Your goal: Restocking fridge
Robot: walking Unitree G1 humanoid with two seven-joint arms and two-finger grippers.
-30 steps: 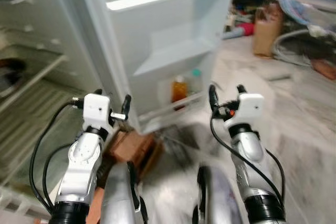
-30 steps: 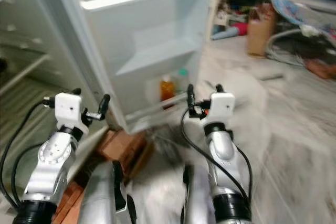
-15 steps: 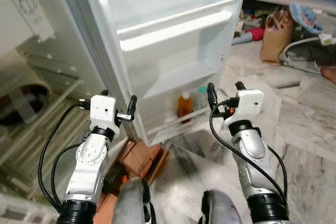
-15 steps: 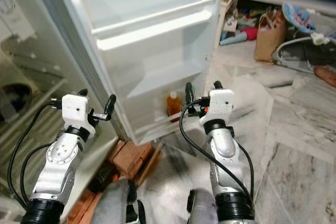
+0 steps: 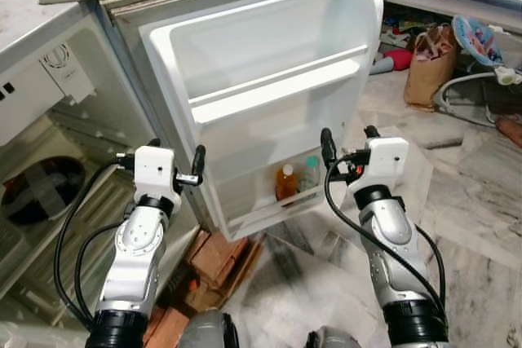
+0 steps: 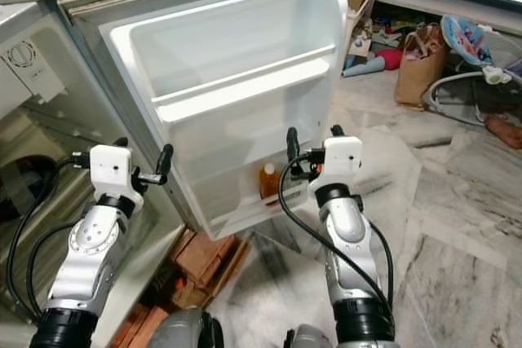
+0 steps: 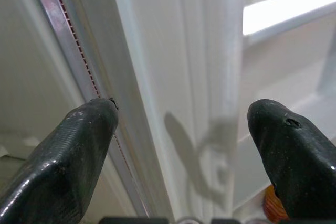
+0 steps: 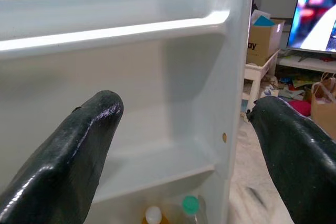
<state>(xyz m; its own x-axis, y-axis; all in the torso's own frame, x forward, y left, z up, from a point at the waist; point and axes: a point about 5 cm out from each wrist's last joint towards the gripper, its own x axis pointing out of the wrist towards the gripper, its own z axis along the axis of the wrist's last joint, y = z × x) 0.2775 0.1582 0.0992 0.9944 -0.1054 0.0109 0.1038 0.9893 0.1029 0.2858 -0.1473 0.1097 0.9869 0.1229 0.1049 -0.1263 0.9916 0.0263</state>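
Note:
The fridge door (image 5: 269, 79) stands open in front of me, white inside, its upper shelves bare. On its bottom shelf stand an orange drink bottle (image 5: 285, 183) and a clear bottle with a green cap (image 5: 308, 174). My left gripper (image 5: 161, 154) is raised by the door's hinge edge, open and holding nothing. My right gripper (image 5: 348, 138) hovers open in front of the door's outer edge, also with nothing in it. The left wrist view looks between the fingers (image 7: 68, 156) at the door seal. The green cap (image 8: 190, 204) appears low in the right wrist view.
The fridge body (image 5: 57, 160) is open on my left, with wire shelves and a dark bowl (image 5: 37, 201) inside. Red bricks (image 5: 218, 257) lie under the fridge. A brown paper bag (image 5: 431, 67), a baby seat (image 5: 481, 46) and clutter sit at the right on the marble floor (image 5: 473, 201).
The camera has lifted and steadied, so the fridge top and whole door now show. Both grippers stay open and raised in about the same pose.

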